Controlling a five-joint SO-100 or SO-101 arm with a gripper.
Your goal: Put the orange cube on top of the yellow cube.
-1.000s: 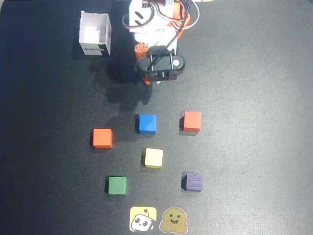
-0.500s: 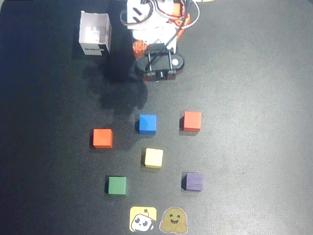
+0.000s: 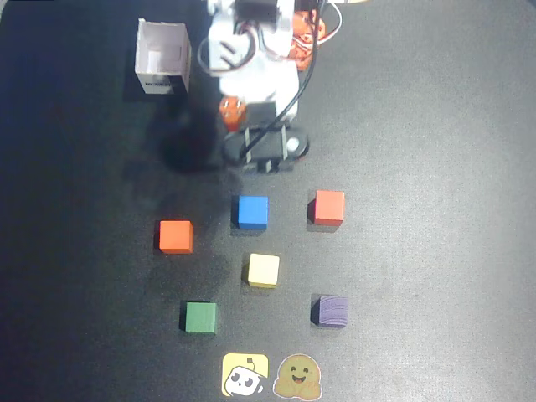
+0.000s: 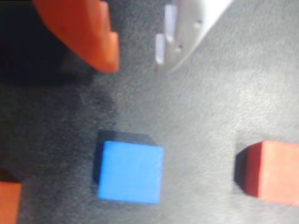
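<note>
So the arm sits folded up at the top of the overhead view, with its gripper [image 4: 135, 63] hanging above the dark counter [image 3: 435, 126], not touching any cube. In the wrist view there's a clear gap between the orange finger [image 4: 88, 32] and the white finger [image 4: 187, 28], nothing between them, so it's open and empty.

The orange cube [image 3: 176, 236] sits on the counter on the left side of the overhead view, on its own, well apart from the gripper. The yellow cube [image 3: 264, 270] is down and to the right of it, near the middle of the bunch, nothing stacked on it.

Other cubes around: a blue cube [image 3: 252, 211] just above the yellow one, a red-orange cube [image 3: 327, 207] to the right of the blue, a green cube [image 3: 201, 317] at lower left, a purple cube [image 3: 331, 310] at lower right. All are apart from each other. The wrist view shows the blue one [image 4: 131, 171] right below the fingers and the red-orange one [image 4: 273, 172] at the right edge.

Container-wise, there's a small white box [image 3: 163, 59] at upper left beside the arm, open top, and it looks empty inside as far as I can see.

Two flat stickers sit at the bottom edge: a yellow sticker [image 3: 244, 374] with a white cartoon face and a brownish sticker [image 3: 298, 378] just beside it.
</note>
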